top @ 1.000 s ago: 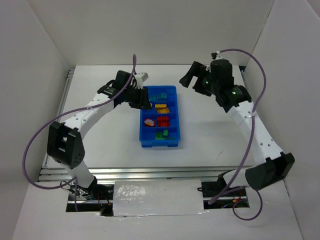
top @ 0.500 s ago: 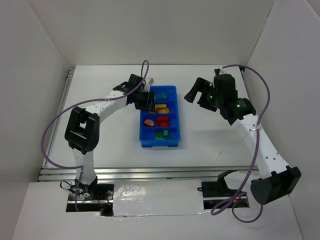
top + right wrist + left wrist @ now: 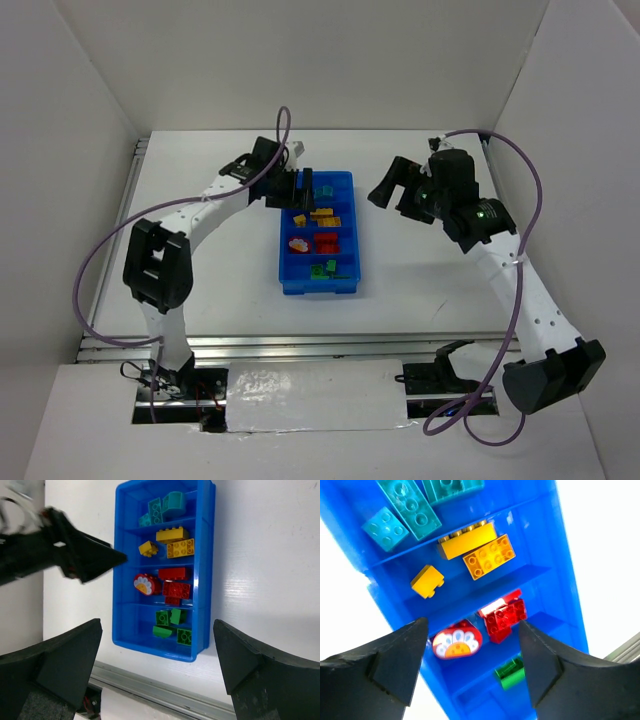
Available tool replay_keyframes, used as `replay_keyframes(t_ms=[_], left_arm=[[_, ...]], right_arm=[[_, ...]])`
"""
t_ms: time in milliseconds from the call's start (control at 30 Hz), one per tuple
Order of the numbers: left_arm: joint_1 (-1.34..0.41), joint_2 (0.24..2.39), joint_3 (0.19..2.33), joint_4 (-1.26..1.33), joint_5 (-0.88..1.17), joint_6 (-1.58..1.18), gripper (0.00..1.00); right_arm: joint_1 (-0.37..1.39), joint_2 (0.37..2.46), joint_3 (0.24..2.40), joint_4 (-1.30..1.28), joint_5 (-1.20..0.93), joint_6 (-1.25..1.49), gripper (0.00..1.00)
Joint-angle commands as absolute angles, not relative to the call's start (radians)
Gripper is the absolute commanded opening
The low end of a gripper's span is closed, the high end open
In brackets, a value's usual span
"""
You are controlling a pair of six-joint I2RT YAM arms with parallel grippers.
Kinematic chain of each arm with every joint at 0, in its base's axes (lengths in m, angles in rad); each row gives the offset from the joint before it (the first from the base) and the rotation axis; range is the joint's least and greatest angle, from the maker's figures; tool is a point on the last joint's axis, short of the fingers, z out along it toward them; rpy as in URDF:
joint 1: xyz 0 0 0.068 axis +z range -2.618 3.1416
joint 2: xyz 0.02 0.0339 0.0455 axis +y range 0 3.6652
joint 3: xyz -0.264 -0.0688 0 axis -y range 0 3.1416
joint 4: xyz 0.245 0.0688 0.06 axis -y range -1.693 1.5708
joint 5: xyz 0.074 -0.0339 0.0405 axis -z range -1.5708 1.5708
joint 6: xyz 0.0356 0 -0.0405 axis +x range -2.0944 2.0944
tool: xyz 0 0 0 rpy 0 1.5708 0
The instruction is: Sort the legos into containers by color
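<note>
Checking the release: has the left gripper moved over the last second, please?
Yes: left gripper shifted downward, now over the blue tray's left wall.

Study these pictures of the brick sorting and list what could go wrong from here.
1. The left gripper hangs open over the blue tray, one finger near its left wall. Lifting away at a slant might clip the wall and shift the tray.
2. The small yellow brick lies loose close to those fingers, so a nudge could knock it in among the red bricks.
3. The right gripper hovers open to the tray's right. Both arms entering together might collide.
</note>
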State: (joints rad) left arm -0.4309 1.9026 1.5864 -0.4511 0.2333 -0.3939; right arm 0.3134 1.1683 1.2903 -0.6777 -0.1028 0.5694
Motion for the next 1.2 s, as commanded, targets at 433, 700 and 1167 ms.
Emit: replay_keyframes(t_ms=[433, 700, 1167], left_arm=[[-0.267, 1.336, 1.58, -0.848, -0.392, -0.497, 1.0], [-0.255, 1.037, 1.326, -0.839, -0.664, -0.59, 0.99], [-0.256, 1.016, 1.292, -0.939, -0.755, -0.655, 1.0]], right_arm=[[0.308, 0.982, 1.555, -1.003, 0.167, 0.405, 1.0], [0.308, 0.827, 1.562, -1.127, 0.296, 0.426, 1.0], [0.308, 0.683, 1.58, -1.154, 0.388, 0.445, 1.0]])
